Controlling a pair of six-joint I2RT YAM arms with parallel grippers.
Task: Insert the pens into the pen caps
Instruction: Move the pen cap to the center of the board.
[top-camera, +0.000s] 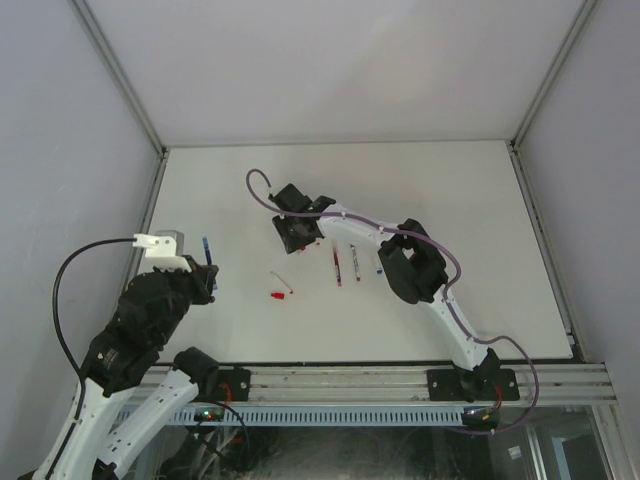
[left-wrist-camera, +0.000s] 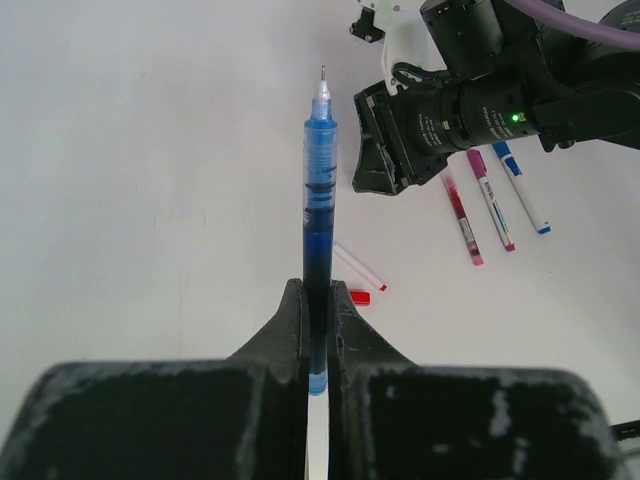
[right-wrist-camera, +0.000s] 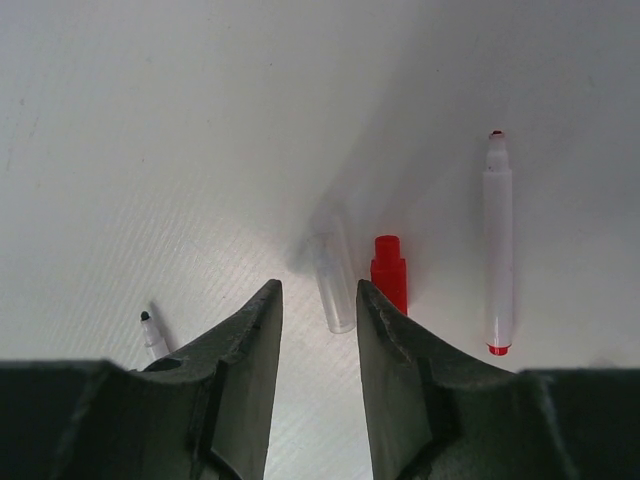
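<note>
The left jaws are pressed together on the blue pen (left-wrist-camera: 318, 190), pinching it near its back end. The pen sticks out straight ahead of them, above the left side of the worktop (left-wrist-camera: 150, 150), its fine tip uncapped. The right jaws stand a little spread and pinch nothing. A clear cap (right-wrist-camera: 335, 290) lies just beyond their tips, and a red cap (right-wrist-camera: 389, 272) lies just beside it.

— Anything hidden at the right wrist?
— A pen (right-wrist-camera: 152, 335), lower left: only its dark tip shows past the right gripper (right-wrist-camera: 317, 290).
— And the blue pen (left-wrist-camera: 318, 200)?
— Its rear end shows, sticking out past the left gripper's fingers. From above, the right gripper covers whatever lies under it, and the left arm (top-camera: 140, 330) runs off the bottom edge.
</note>
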